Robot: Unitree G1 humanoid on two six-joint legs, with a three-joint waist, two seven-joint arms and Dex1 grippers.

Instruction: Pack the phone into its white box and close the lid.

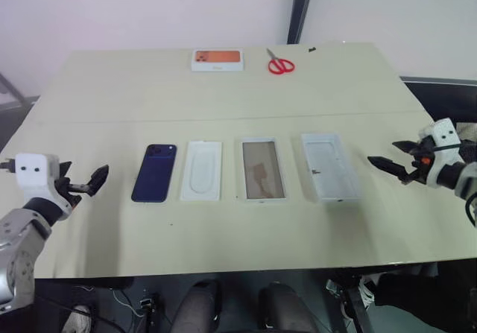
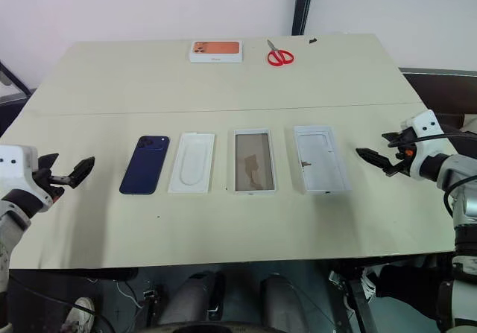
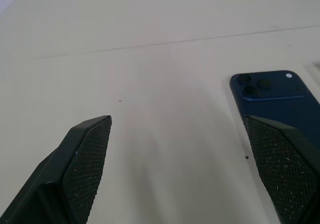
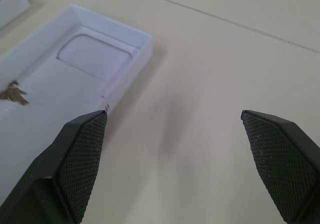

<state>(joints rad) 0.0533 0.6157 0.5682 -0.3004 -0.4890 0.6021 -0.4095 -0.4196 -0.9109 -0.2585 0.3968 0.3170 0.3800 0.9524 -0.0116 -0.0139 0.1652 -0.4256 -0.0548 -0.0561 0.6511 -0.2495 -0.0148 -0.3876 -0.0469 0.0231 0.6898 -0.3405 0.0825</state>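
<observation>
The dark blue phone (image 1: 155, 172) lies face down on the table, left of the middle, its camera bump at the far end. The white box (image 1: 262, 169) with its tan floor sits open two places to the phone's right. Right of the box rests the lid (image 1: 329, 165), inside up, with a small dark mark. My left gripper (image 1: 88, 178) hovers open to the left of the phone, which also shows in the left wrist view (image 3: 280, 96). My right gripper (image 1: 385, 153) hovers open just right of the lid (image 4: 60, 78). Neither holds anything.
A flat white insert (image 1: 202, 170) with an oblong recess lies between the phone and the box. At the table's far edge sit a white box with an orange picture (image 1: 218, 59) and red-handled scissors (image 1: 280, 63). A seam crosses the table top (image 1: 223, 117).
</observation>
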